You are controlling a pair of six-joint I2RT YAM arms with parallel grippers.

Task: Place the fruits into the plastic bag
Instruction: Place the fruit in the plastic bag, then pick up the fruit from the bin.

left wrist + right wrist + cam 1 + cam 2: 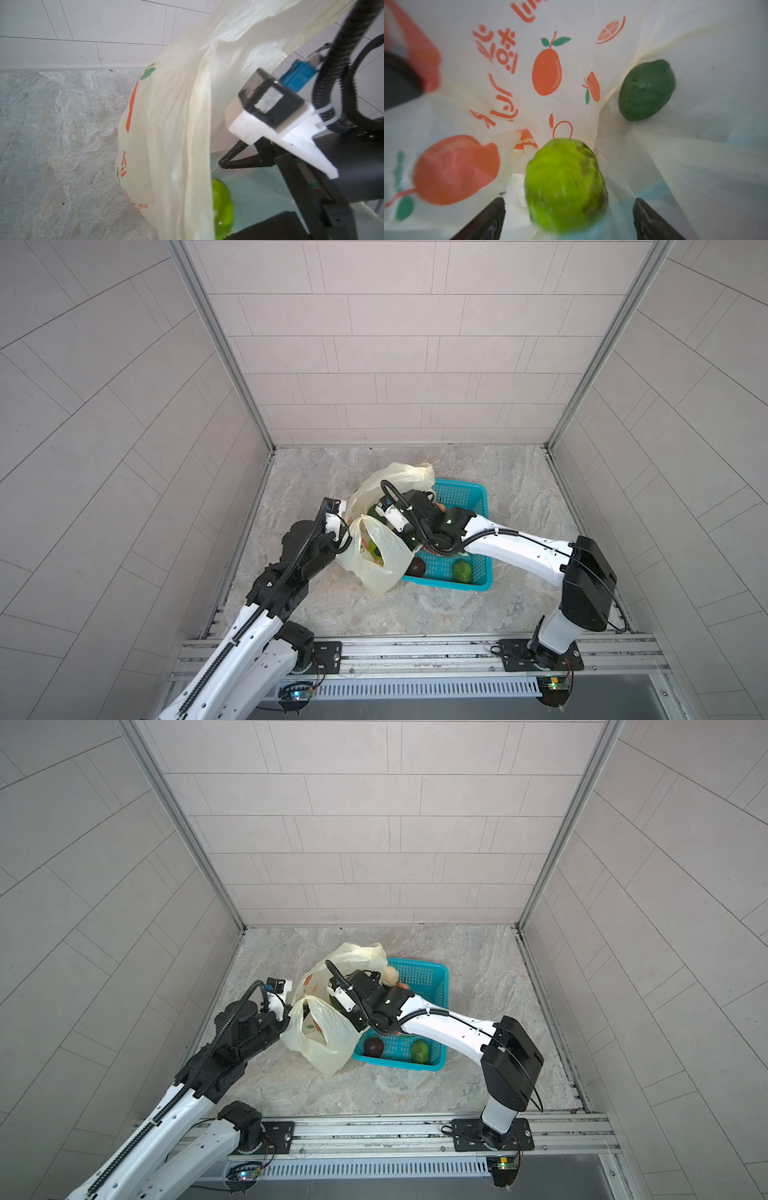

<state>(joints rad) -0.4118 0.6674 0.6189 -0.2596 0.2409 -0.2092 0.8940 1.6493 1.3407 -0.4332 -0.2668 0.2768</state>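
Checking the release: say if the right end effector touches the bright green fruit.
Apart. Right wrist view: the right end effector stands open, bag showing between each finger and the bright green fruit.

Robotics lab test cell, not a home. A long aluminium mounting rail (415, 649) runs along the near edge, with white-and-black robot arms (519, 549) bolted to it on black base plates (511, 655).

Beyond the rail:
- grey marble-patterned worktop (519, 497)
- pale tile-patterned wall panels (395, 344) boxing it on three sides
- aluminium corner posts (224, 344)

Nearer than the rail:
- white slotted cable duct (415, 689)
- small bare circuit boards (552, 685), LEDs lit
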